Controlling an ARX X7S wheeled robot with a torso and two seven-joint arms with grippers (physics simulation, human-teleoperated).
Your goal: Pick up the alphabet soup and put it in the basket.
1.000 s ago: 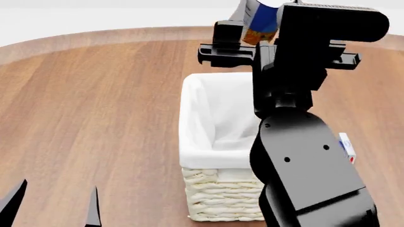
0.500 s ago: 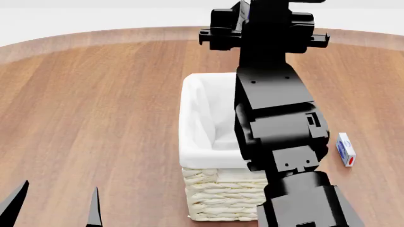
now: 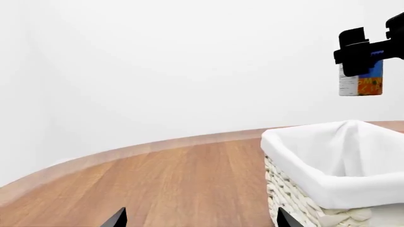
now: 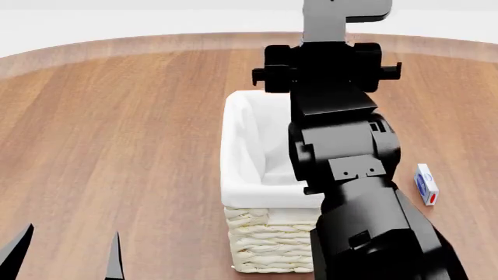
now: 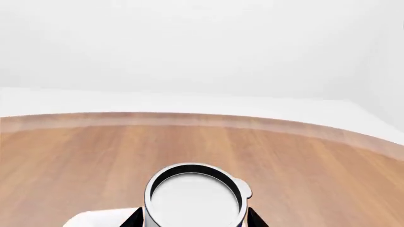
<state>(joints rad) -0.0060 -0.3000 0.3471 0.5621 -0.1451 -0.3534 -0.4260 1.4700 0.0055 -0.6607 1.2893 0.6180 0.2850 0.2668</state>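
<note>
The alphabet soup point(image 3: 361, 79), a blue-labelled can with an orange band, hangs upright in the air above the basket point(image 3: 328, 176) in the left wrist view. My right gripper point(image 3: 360, 49) is shut on it from above. In the right wrist view the can's pale top point(image 5: 194, 198) sits between the two fingertips point(image 5: 254, 218). In the head view my right gripper point(image 4: 327, 69) is over the far end of the cream wicker basket point(image 4: 260, 151), and the arm hides the can. My left gripper point(image 4: 66, 259) is open and empty at the near left, also in its own view point(image 3: 200, 222).
A small white and blue box point(image 4: 425, 184) lies on the wooden table point(image 4: 116, 134) to the right of the basket. My right arm covers the basket's right side. The table's rounded far edge point(image 4: 155, 44) runs behind the basket.
My right arm has lowered and moved away from the head camera with the can, to over the basket's far end. The can no longer shows in the head view. The left gripper stayed put.
</note>
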